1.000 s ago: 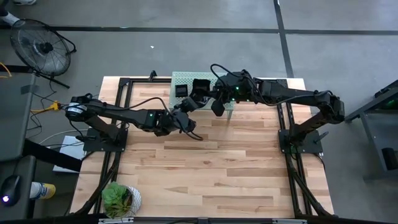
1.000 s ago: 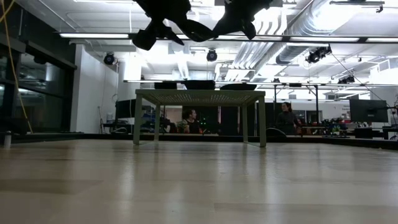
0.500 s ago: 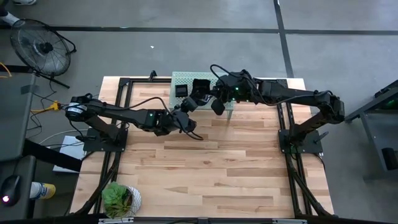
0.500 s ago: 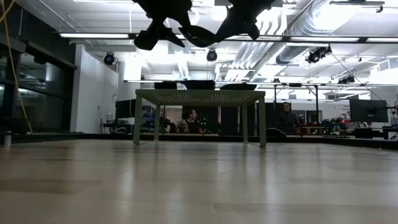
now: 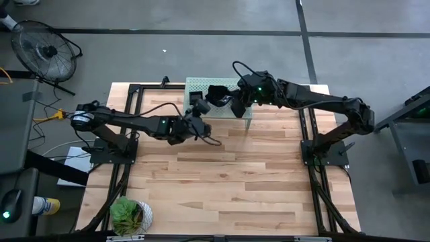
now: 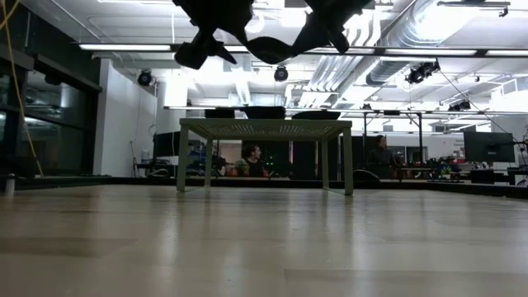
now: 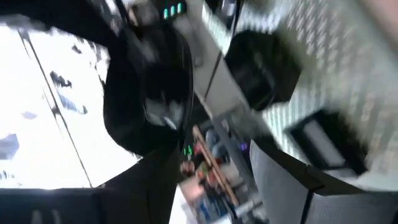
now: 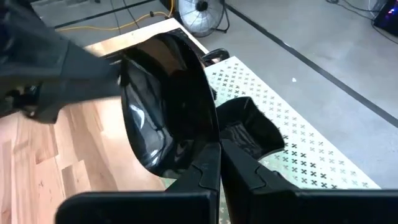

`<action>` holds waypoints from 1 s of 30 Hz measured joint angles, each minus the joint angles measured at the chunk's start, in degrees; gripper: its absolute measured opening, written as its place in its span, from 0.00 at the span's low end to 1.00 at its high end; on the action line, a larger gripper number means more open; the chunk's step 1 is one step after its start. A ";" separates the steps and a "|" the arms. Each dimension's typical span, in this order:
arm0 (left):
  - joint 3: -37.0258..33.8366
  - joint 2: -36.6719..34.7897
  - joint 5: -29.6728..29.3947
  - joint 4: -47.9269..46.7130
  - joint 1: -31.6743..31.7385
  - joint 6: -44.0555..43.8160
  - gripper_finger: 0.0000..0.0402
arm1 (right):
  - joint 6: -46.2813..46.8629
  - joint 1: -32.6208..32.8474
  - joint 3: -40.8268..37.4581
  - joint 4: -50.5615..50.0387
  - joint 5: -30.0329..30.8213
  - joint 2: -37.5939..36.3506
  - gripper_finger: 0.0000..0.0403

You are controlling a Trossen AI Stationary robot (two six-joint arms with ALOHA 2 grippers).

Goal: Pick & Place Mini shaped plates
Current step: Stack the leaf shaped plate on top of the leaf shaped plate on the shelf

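Both arms are matte black, built of slim jointed segments, with loose black cables looping beside them. Small green lights glow on the left arm [image 5: 162, 123] and right arm [image 5: 257, 92]. Each rises from a black frame base.

A: What kind of place is this?
B: A robotics lab. Exposed ceiling ducts [image 6: 429, 33], strip lights [image 6: 124, 47], grey concrete floor [image 5: 201, 60].
A: Other indicators?
B: Equipment benches [image 6: 487, 169] behind, seated people [image 6: 252, 159], a floor fan [image 5: 44, 50] beside the wooden worktop [image 5: 222, 181].

A pale green perforated metal shelf [image 5: 195, 85] stands on the light wooden table [image 5: 222, 188], directly beneath both grippers, carrying small glossy black dishes [image 5: 195, 98].
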 joint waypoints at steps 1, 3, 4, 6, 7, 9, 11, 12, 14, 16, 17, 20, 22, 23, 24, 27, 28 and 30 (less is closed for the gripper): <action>0.00 0.00 -1.26 0.00 0.53 -0.18 0.48 | -0.02 -0.22 0.00 -0.12 0.01 -0.16 0.00; 0.00 0.00 -3.97 -0.03 1.69 -1.05 0.48 | -0.03 -0.60 0.00 -0.20 0.06 -0.50 0.00; 0.00 0.00 -5.39 -0.02 2.28 -1.47 0.48 | -0.06 -0.73 0.00 -0.39 0.29 -0.78 0.00; 0.00 0.00 -7.68 0.02 3.45 -2.19 0.48 | -0.22 -1.02 0.00 -1.21 1.21 -1.40 0.00; 0.00 0.00 -8.53 -0.01 4.04 -2.36 0.48 | -0.37 -1.22 0.00 -1.69 1.66 -1.77 0.00; 0.00 0.00 -9.87 0.01 5.23 -2.50 0.48 | -0.55 -1.74 0.00 -3.39 2.48 -2.64 0.00; 0.00 0.00 -10.18 0.03 6.33 -2.53 0.48 | -0.57 -2.50 0.00 -4.44 2.94 -3.54 0.00; -0.02 0.00 -10.16 0.03 6.83 -2.58 0.48 | -0.67 -2.87 0.00 -4.97 3.30 -4.02 0.00; 0.00 0.00 -10.73 0.17 7.56 -4.03 0.48 | -1.11 -3.67 0.00 -5.86 4.01 -5.16 0.00; -0.02 0.00 -11.79 0.15 7.81 -5.92 0.48 | -1.54 -4.45 0.00 -6.58 4.51 -6.34 0.00; -0.02 0.00 -11.99 0.14 7.80 -6.78 0.48 | -1.64 -4.81 0.00 -6.81 4.53 -6.98 0.00; -0.11 -1.13 -10.99 -0.29 7.62 -9.60 0.48 | -1.64 -5.69 0.00 -7.43 4.56 -8.82 0.00; -0.11 -2.76 -10.08 -0.38 7.59 -12.36 0.48 | -1.61 -6.15 0.00 -8.21 4.79 -10.08 0.00; -0.11 -3.69 -9.83 -0.78 7.59 -14.10 0.48 | -1.62 -6.23 0.00 -8.93 5.19 -10.61 0.00; -0.09 -4.70 -9.56 -1.66 7.62 -16.05 0.48 | -1.63 -6.25 0.00 -9.77 5.72 -11.16 0.00; -0.09 -9.14 -6.80 -7.67 7.64 -25.05 0.48 | -1.64 -6.25 0.00 -12.52 7.00 -12.66 0.00; -0.09 -11.08 -4.93 -10.63 7.64 -29.31 0.48 | -1.64 -6.25 0.00 -13.50 7.08 -13.11 0.00; -0.07 -14.86 0.21 -16.62 7.66 -38.91 0.48 | -1.64 -6.25 0.00 -15.20 7.12 -13.86 0.00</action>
